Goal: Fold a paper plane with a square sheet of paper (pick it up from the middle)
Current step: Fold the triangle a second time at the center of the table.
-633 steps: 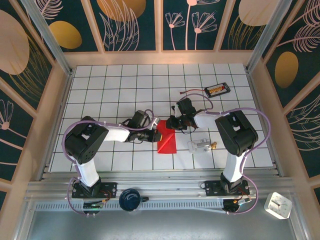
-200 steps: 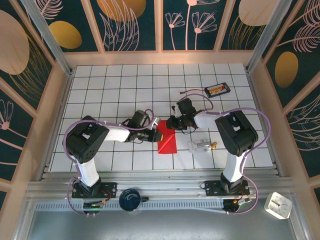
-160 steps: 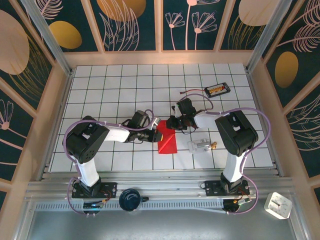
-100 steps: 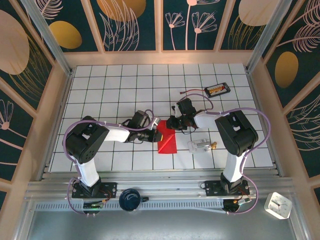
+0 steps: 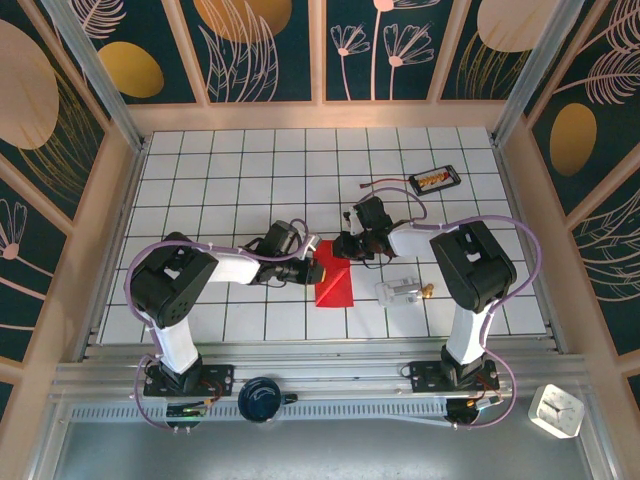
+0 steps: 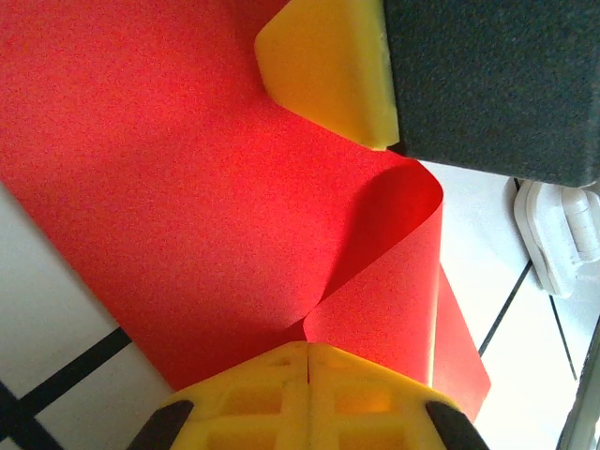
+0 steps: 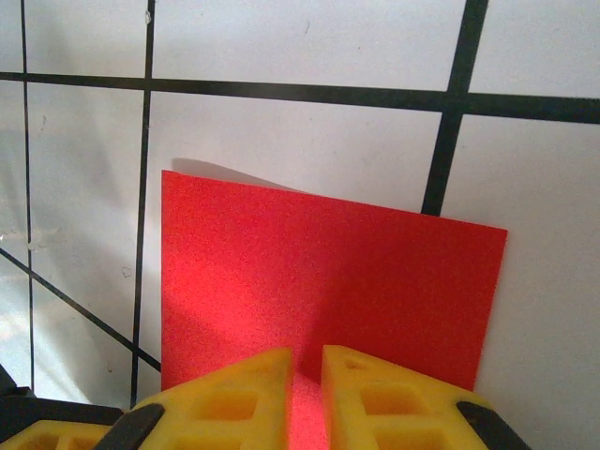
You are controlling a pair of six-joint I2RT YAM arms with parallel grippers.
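Tiled table [image 5: 200, 180]: paper [image 5: 335, 287] lies centre, toward the near edge, partly folded, with left gripper [image 5: 316, 271] pinched on it and right gripper [image 5: 347, 247] slightly open over it. I read this as mid-fold; next needs the flap laid square, then creased.

Your left arm [image 5: 215, 268] rises from the near edge of the table, bends, and lies low, pointing right toward the middle. Your left gripper [image 6: 307, 349] has its jaws pressed together on a fold of the red paper [image 5: 333, 283]. Your right arm [image 5: 455, 255] bends back toward the left, and your right gripper [image 7: 307, 361] is over the paper's far part with slightly open jaws
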